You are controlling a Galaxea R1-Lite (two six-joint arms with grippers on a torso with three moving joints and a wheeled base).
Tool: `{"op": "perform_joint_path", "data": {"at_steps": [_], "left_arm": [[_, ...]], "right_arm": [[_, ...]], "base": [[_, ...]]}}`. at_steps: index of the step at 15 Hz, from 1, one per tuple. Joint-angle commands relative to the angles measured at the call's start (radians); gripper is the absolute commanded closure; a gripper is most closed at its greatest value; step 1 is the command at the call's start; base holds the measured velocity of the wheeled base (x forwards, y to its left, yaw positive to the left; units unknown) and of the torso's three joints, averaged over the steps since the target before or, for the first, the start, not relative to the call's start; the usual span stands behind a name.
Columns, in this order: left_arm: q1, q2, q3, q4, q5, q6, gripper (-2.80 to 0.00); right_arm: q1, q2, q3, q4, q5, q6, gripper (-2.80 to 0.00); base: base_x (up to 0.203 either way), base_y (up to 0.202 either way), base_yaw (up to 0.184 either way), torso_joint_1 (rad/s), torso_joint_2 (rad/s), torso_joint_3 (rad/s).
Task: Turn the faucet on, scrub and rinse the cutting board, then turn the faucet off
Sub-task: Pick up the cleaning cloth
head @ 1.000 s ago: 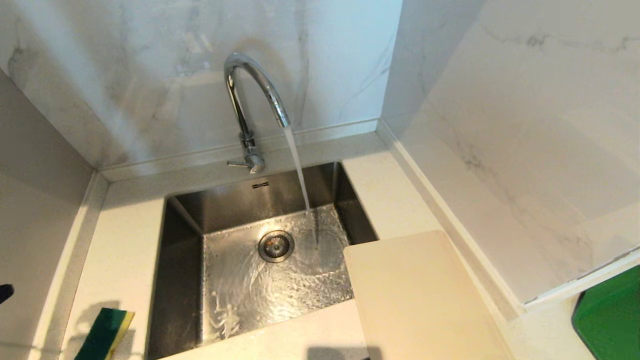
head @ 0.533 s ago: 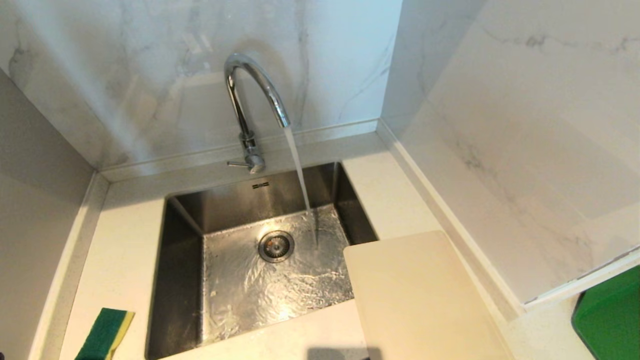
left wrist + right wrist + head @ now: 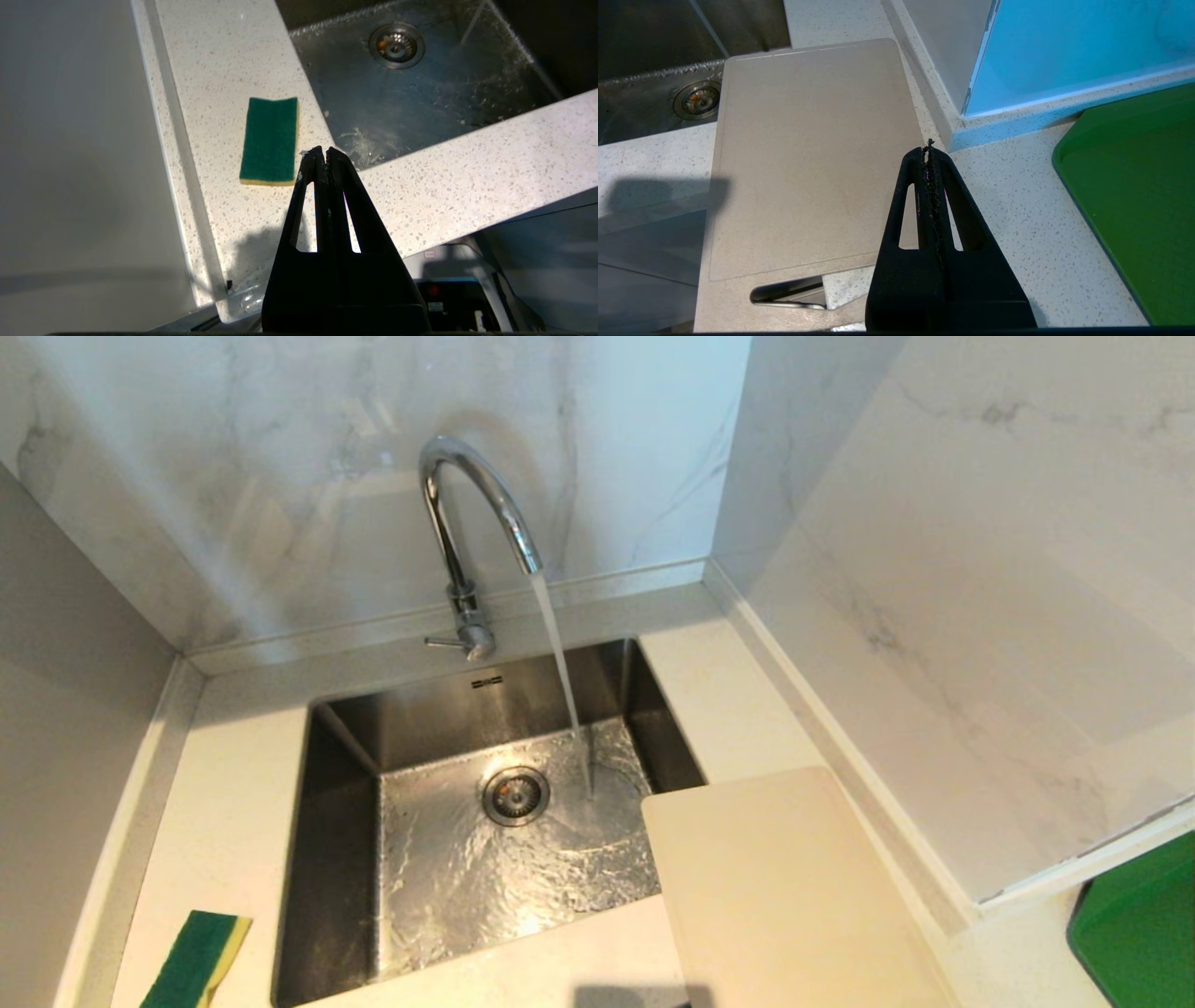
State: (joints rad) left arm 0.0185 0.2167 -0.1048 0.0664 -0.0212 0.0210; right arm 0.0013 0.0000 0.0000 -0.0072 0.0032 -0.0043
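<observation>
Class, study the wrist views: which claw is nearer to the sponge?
Left. The left claw hangs beside the sponge; the right claw is over the cutting board, across the sink.

I see white marble-veined walls meeting in a corner above a pale speckled counter, which surrounds a steel sink. Bright light glares off the wall on the right.

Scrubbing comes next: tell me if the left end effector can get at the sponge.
Probably yes. The sponge lies flat and alone on the counter beside the sink; the left end effector, shut, hangs just short of it, nothing between.
</observation>
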Motion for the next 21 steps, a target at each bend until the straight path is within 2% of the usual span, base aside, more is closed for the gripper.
{"op": "perform_joint_path", "data": {"at_steps": [1,4,7,9,11,13,16,21], "left_arm": [[-0.018,-0.094,0.021,0.012,0.001,0.019,0.0],[-0.017,-0.111,0.033,0.015,0.062,0.039,0.0],[-0.017,-0.123,0.039,0.022,0.092,0.036,0.0],[-0.017,-0.159,0.041,0.03,0.068,0.038,0.0],[-0.02,-0.198,0.056,0.074,-0.006,0.04,0.0],[-0.022,-0.216,0.057,0.072,-0.007,0.038,0.0],[-0.022,-0.217,0.089,-0.024,-0.002,0.032,0.0],[-0.022,-0.217,0.088,-0.026,-0.008,0.036,0.0]], "right_arm": [[0.0,0.0,0.0,0.0,0.0,0.0,0.0],[-0.001,0.0,0.0,0.0,0.0,0.0,0.0],[0.0,0.0,0.0,0.0,0.0,0.0,0.0],[0.0,0.0,0.002,0.0,0.0,0.0,0.0],[-0.001,0.002,0.0,0.0,0.0,0.0,0.0],[0.0,0.0,0.0,0.0,0.0,0.0,0.0],[0.0,0.0,0.0,0.0,0.0,0.0,0.0],[0.0,0.001,0.0,0.0,0.0,0.0,0.0]], "base": [[0.0,0.0,0.0,0.0,0.0,0.0],[0.0,0.0,0.0,0.0,0.0,0.0],[0.0,0.0,0.0,0.0,0.0,0.0],[0.0,0.0,0.0,0.0,0.0,0.0],[0.0,0.0,0.0,0.0,0.0,0.0],[0.0,0.0,0.0,0.0,0.0,0.0],[0.0,0.0,0.0,0.0,0.0,0.0],[0.0,0.0,0.0,0.0,0.0,0.0]]}}
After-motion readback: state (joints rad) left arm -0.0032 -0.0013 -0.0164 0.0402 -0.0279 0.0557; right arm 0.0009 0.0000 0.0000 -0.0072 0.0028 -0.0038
